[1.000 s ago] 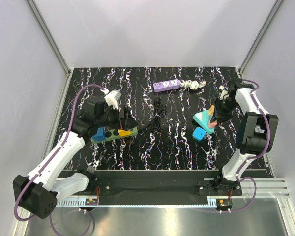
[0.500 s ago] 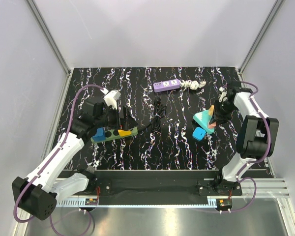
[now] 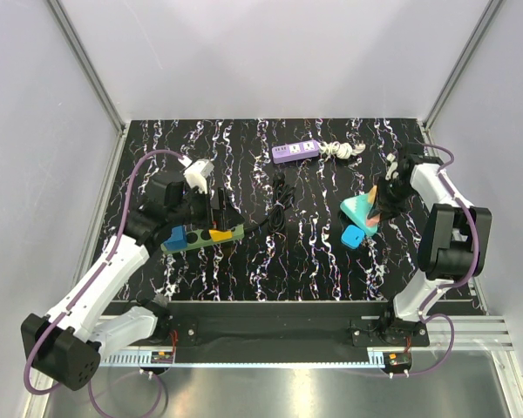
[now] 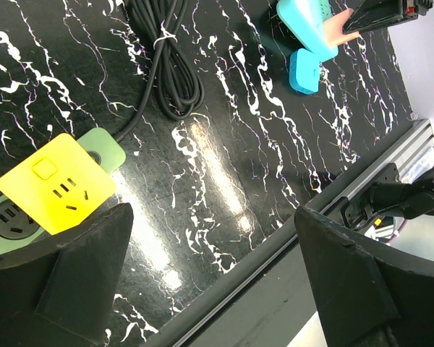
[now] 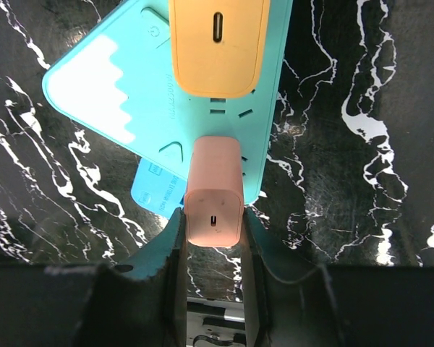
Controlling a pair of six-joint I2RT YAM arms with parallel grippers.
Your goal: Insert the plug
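A teal triangular power strip [image 3: 356,207] lies at the right of the table and also shows in the right wrist view [image 5: 130,94]. An orange plug [image 5: 217,43] stands in it. My right gripper [image 5: 213,225] is shut on a pink plug [image 5: 213,191] that stands against the strip's near corner. How deep its prongs sit is hidden. In the top view this gripper [image 3: 376,216] is over the strip's right edge. My left gripper [image 4: 213,217] is open and empty above the green power strip [image 3: 202,237], which carries a yellow adapter [image 4: 54,184].
A blue adapter [image 3: 353,237] lies just in front of the teal strip. A coiled black cable [image 3: 281,202] runs from the green strip at mid-table. A purple power strip [image 3: 295,151] with a white cable [image 3: 342,150] lies at the back. Grey walls surround the table.
My right gripper has shifted slightly left and back with the pink plug, and the teal strip has moved a little left with it. The left arm has barely moved.
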